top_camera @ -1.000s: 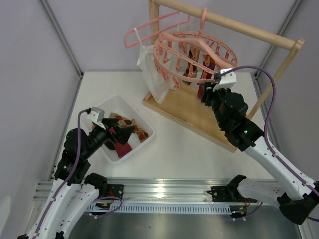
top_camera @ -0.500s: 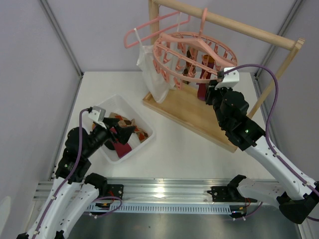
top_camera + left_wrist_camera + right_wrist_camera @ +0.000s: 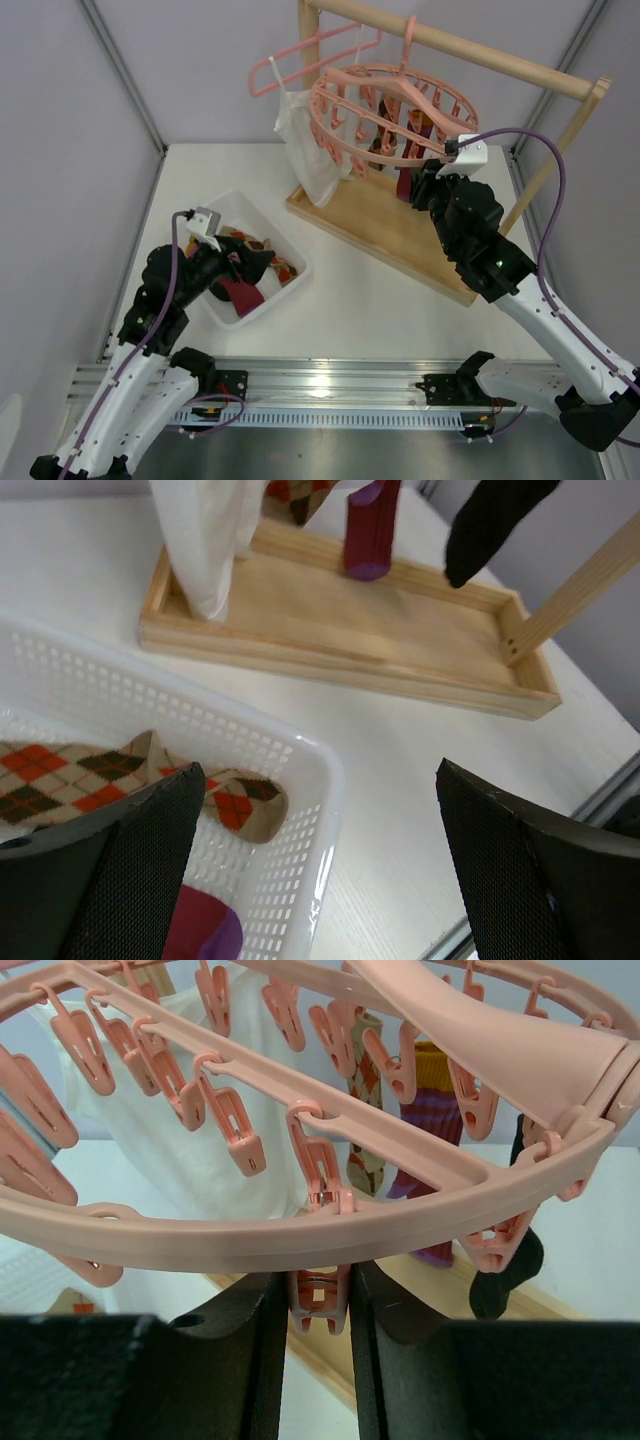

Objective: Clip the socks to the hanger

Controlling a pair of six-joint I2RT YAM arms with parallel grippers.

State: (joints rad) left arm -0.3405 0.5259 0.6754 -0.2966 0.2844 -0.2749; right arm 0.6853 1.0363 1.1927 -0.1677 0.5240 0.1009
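The round pink hanger [image 3: 390, 110] hangs from the wooden rail, several socks clipped under it. In the right wrist view I see an argyle sock [image 3: 365, 1090], a purple-striped one [image 3: 430, 1120] and a black one [image 3: 510, 1270]. My right gripper [image 3: 432, 172] is at the hanger's near rim [image 3: 300, 1230], shut on a dangling pink clip [image 3: 320, 1305]. My left gripper [image 3: 320, 780] hovers open over the white basket, nothing between its fingers. Below it lie argyle socks [image 3: 60, 780] and a maroon sock with a purple toe [image 3: 200, 935].
The white perforated basket [image 3: 290, 290] sits at the front left. A wooden stand with a tray base [image 3: 380, 225] carries the rail [image 3: 480, 55]. A white camisole [image 3: 305, 150] hangs on a thin pink coat hanger [image 3: 300, 60] beside the round one.
My right gripper has closed onto the clip and shifted slightly right. The left arm has moved a little forward over the basket, still open.
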